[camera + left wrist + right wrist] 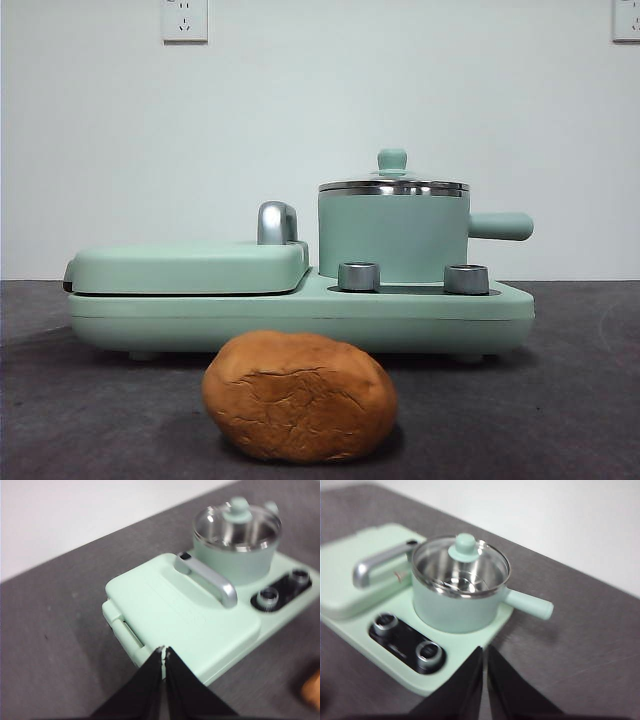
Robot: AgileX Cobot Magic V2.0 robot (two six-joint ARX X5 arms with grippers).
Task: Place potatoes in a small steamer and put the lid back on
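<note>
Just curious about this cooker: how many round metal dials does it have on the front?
2. Both silver round dials sit on the mint-green base in front of the mint-green cylindrical pot: one nearer the flat griddle cover, the other under the pot's handle side. None looks hidden.

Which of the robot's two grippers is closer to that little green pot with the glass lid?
Right, by the look of it. The right gripper hangs above the table just off the steamer and its lid. The left gripper hangs over the griddle's far end, the griddle between them.
</note>
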